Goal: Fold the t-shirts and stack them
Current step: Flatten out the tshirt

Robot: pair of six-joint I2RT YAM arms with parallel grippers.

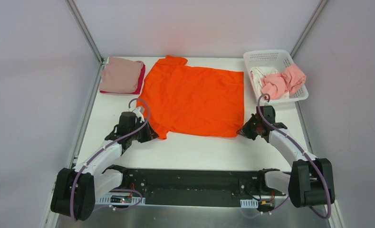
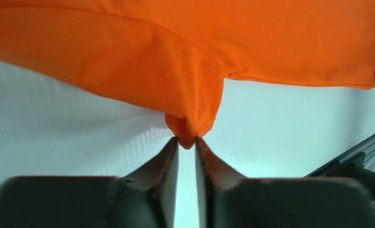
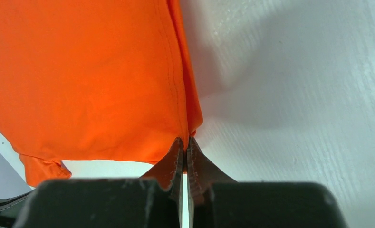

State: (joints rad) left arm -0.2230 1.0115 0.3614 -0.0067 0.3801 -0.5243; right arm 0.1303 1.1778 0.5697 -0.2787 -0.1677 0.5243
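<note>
The bright orange t-shirt [image 1: 195, 97] lies spread flat in the middle of the white table. My left gripper [image 1: 150, 134] is shut on its near left corner, by the sleeve; the cloth bunches between the tips in the left wrist view [image 2: 187, 141]. My right gripper [image 1: 242, 131] is shut on the near right hem corner, pinched thin in the right wrist view [image 3: 186, 140]. Both corners sit slightly raised. A folded dusty pink t-shirt [image 1: 121, 74] lies on a crimson one [image 1: 141, 78] at the back left. Salmon pink [image 1: 284, 80] and white [image 1: 257, 76] t-shirts lie crumpled in the basket.
The white plastic lattice basket [image 1: 271, 58] stands at the back right corner. Grey walls close in the table on the left, back and right. The arm bases and a black rail [image 1: 190, 183] run along the near edge.
</note>
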